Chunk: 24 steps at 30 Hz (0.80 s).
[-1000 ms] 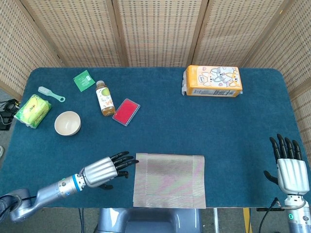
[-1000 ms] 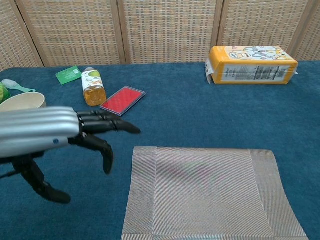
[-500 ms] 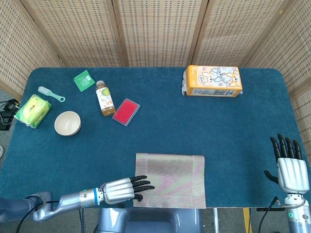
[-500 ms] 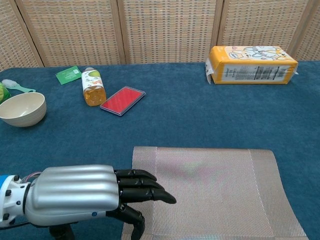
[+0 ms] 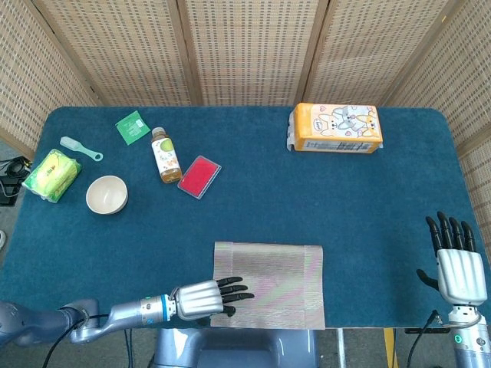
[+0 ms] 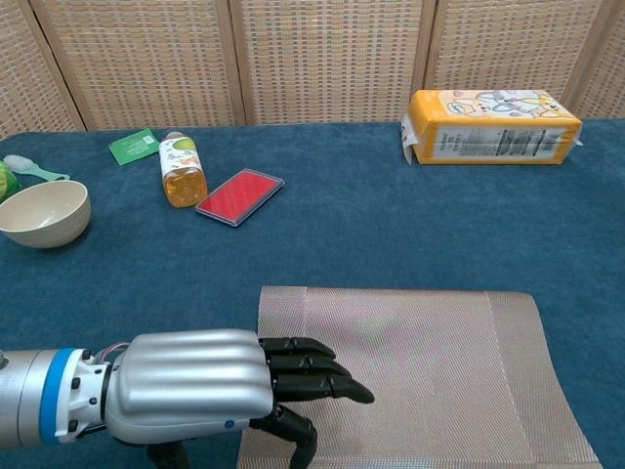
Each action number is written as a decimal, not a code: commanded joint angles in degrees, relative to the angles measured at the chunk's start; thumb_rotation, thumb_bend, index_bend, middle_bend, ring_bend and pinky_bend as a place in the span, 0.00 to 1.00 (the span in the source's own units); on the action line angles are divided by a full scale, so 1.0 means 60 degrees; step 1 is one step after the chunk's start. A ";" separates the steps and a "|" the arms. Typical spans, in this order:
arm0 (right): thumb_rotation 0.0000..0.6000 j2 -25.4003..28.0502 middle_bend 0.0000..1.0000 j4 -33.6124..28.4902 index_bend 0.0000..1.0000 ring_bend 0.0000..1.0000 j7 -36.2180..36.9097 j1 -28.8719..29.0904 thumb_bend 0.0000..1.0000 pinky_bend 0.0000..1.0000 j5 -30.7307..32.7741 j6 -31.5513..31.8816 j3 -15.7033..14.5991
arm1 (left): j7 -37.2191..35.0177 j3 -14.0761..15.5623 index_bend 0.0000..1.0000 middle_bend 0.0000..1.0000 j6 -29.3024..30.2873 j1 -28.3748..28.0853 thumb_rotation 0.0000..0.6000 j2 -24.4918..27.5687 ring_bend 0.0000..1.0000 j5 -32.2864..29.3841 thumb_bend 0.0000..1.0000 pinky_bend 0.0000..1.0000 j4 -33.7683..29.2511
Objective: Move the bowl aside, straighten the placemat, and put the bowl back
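Note:
The cream bowl (image 5: 107, 194) (image 6: 44, 212) stands on the blue table at the left, well away from the mat. The grey woven placemat (image 5: 272, 284) (image 6: 420, 376) lies at the table's front edge, its sides square to it. My left hand (image 5: 203, 298) (image 6: 210, 388) is at the mat's front-left corner, fingers stretched out flat over the mat's left edge, holding nothing. My right hand (image 5: 457, 264) hovers at the table's front right corner, fingers straight and apart, empty; the chest view does not show it.
An orange tissue pack (image 5: 336, 128) sits at the back right. At the back left lie a juice bottle (image 5: 164, 156), a red case (image 5: 199, 176), a green packet (image 5: 133, 126), a small brush (image 5: 79, 148) and a yellow-green pack (image 5: 52, 174).
My left hand has dropped from beside the mat's upper left corner to its front-left corner and slid its fingers onto the mat. The right hand and the bowl stay put.

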 commanded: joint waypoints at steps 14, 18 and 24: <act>1.00 0.0019 0.00 -0.0008 0.00 0.00 0.0037 0.0005 0.00 0.00 0.0010 0.0004 0.0004 | 0.0028 0.0247 0.40 0.00 0.0061 -0.0188 1.00 -0.0516 0.00 -0.0238 0.00 0.00 0.0341; 1.00 0.0021 0.00 -0.0006 0.00 0.00 0.0043 0.0012 0.00 0.00 0.0009 -0.0006 0.0001 | 0.0081 0.0281 0.40 0.00 0.0081 -0.0208 1.00 -0.0568 0.00 -0.0311 0.03 0.00 0.0380; 1.00 0.0023 0.00 -0.0007 0.00 0.00 0.0058 0.0017 0.00 0.00 0.0018 -0.0029 -0.0008 | 0.0065 0.0320 0.40 0.00 0.0051 -0.0275 1.00 -0.0609 0.00 -0.0441 0.23 0.00 0.0412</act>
